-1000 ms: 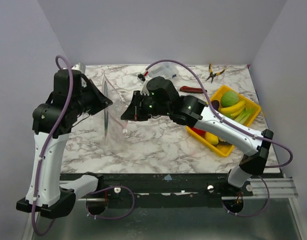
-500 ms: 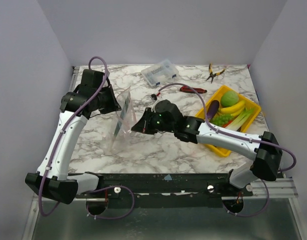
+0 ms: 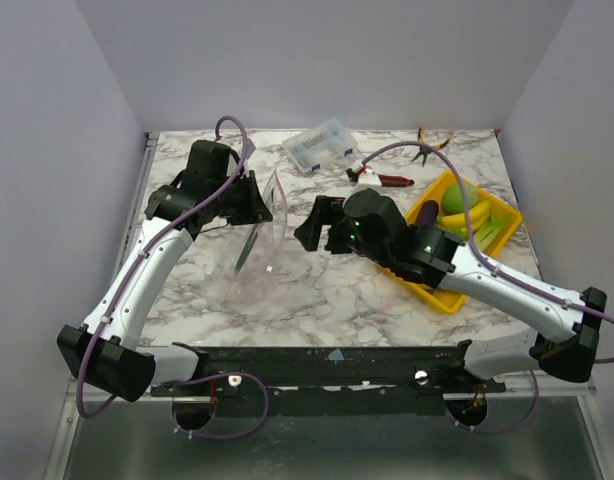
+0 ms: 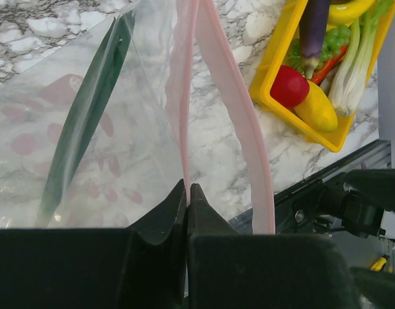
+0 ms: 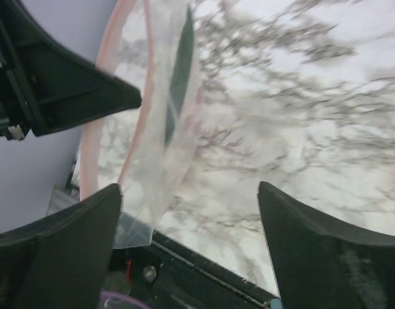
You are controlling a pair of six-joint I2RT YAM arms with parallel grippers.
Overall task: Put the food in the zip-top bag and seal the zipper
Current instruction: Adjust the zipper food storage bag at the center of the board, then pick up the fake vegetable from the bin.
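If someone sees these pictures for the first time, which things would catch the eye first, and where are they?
Probably the clear zip-top bag, held up at the left middle of the table by the left hand, which is shut on its pink zipper. Next, the bright yellow tray at the right, full of toy food, while the open right hand hovers beside the bag.

The overhead view is evenly, softly lit and sharp, with only faint shadows on the marble bench (image 3: 327, 290). The left wrist view is bright and crisp out to the yellow tray (image 4: 275, 71). The right wrist view is smeared by motion blur across both bench and zip-top bag (image 5: 165, 148).
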